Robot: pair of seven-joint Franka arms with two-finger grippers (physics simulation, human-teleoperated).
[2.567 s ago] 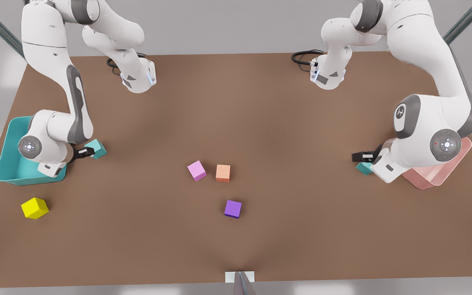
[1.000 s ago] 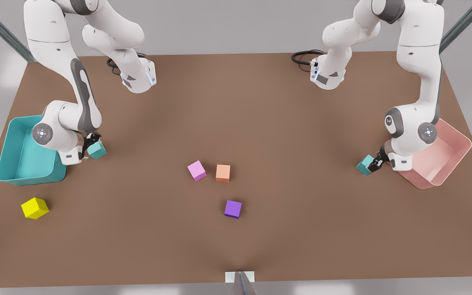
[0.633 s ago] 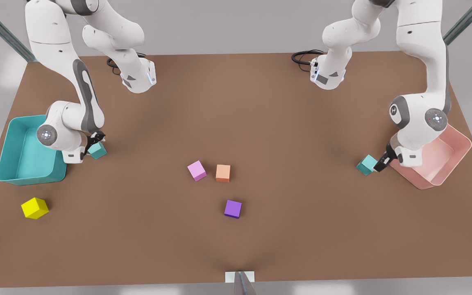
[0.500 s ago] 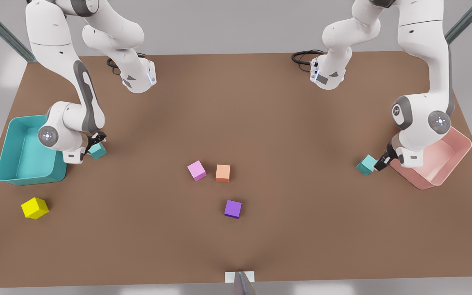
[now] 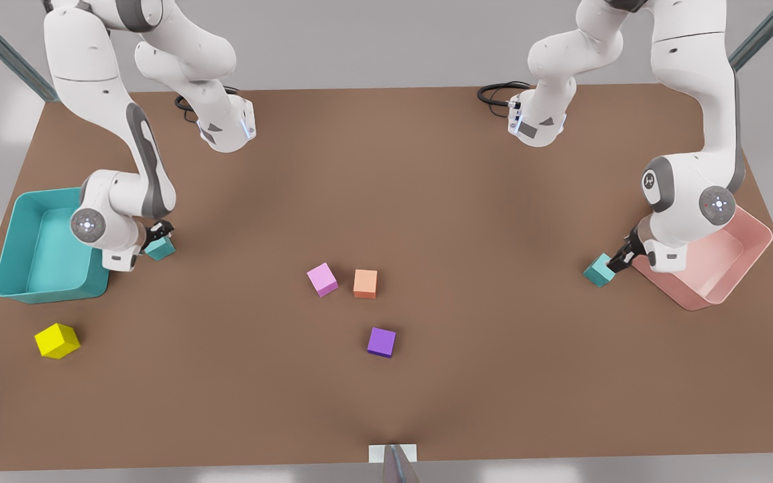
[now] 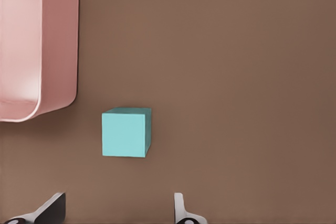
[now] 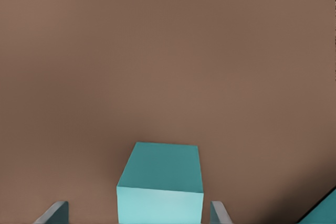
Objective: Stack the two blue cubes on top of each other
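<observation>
On the front view's left, one teal cube (image 5: 160,247) lies just beside the teal bin (image 5: 21,265) — flanked by the right gripper (image 7: 139,214), fingers spread, nothing gripped. Far right, beside the pink bin (image 5: 752,251), the other teal cube (image 5: 599,270) sits under the left gripper (image 6: 119,214) — open, empty.

The front cam sits high over the near edge of the bench (image 5: 386,201), looking down and across at both arm bases. The left wrist cam looks straight down from above its hand (image 6: 118,211), sharing the teal cube (image 6: 126,132) by the pink bin (image 6: 31,45) with the front view (image 5: 600,270). The right wrist cam rides lower behind its hand (image 7: 139,216), tight on the other teal cube (image 7: 161,182) beside the teal bin (image 5: 11,268).
</observation>
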